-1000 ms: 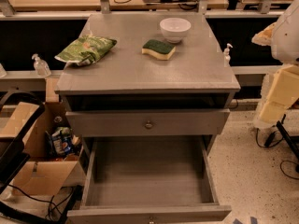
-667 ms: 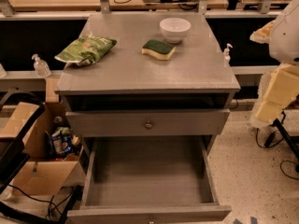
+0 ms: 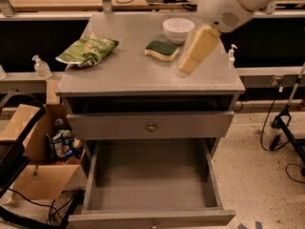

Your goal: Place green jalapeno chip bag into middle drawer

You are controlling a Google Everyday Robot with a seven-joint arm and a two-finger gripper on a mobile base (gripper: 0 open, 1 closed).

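Note:
The green jalapeno chip bag [image 3: 88,50] lies on the left of the grey cabinet top [image 3: 128,73], shiny green with pale print. The middle drawer [image 3: 150,175] is pulled wide open at the bottom front and its flat grey floor is bare. My white arm reaches in from the upper right. My gripper [image 3: 187,68], on a cream-coloured end piece, hangs over the right half of the cabinet top, just right of the sponge and well to the right of the bag. It holds nothing that I can see.
A green-topped yellow sponge [image 3: 162,50] and a white bowl [image 3: 178,29] sit at the back middle of the top. A shut shallower drawer front with a round knob [image 3: 151,126] is above the open drawer. Cardboard boxes [image 3: 33,147] stand at left, cables and a stand at right.
My arm has swung left from the right edge of the view to over the cabinet top near the sponge. The bag, sponge, bowl and drawer have not moved.

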